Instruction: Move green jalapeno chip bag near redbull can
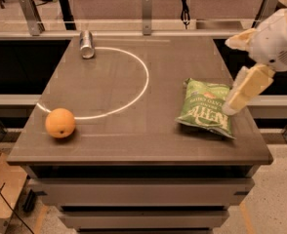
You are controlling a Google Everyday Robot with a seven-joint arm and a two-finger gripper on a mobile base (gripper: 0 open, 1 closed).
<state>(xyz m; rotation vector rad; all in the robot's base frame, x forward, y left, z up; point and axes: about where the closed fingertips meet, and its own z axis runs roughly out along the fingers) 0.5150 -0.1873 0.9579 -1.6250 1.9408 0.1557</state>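
Note:
The green jalapeno chip bag (206, 107) lies flat on the right side of the dark table (133, 140), its white lettering facing up. The redbull can (87, 44) lies on its side at the far left corner of the table, silvery with a shiny top, far from the bag. My gripper (245, 87) hangs from the white arm (279, 38) at the right. It hovers over the bag's right edge, well above it, and holds nothing that I can see.
An orange (60, 123) sits near the front left of the table. A white arc (133, 87) is painted across the tabletop between can and orange. A rail with metal posts (146, 13) runs behind the table. The table's right edge is under my arm.

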